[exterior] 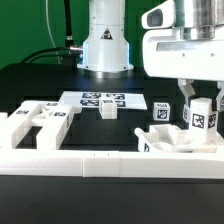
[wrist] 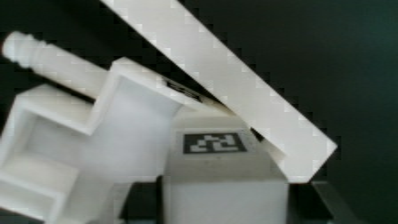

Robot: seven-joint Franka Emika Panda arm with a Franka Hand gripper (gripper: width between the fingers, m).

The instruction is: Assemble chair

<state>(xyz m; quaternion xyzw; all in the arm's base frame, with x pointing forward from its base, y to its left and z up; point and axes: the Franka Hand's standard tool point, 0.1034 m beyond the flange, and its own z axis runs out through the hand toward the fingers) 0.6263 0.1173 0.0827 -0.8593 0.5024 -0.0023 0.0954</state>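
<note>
Hand (exterior: 200, 108) closed on a tagged square post (exterior: 204, 117), at the exterior view's right.
Nearest, the border rail (exterior: 100, 163) runs across the bench (exterior: 25, 85). Behind it are a slotted panel (exterior: 38, 122) on the left and the part-built chair (exterior: 165, 140) on the right, just under the held post; can't tell if they touch. Farther back is the marker board (exterior: 95, 98), with a small block (exterior: 108, 110) at its near edge.

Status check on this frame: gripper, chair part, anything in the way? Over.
Gripper fingers shut on tagged square post. Post upright, just above part-built chair. Border rail runs in front, clear of the fingers.
</note>
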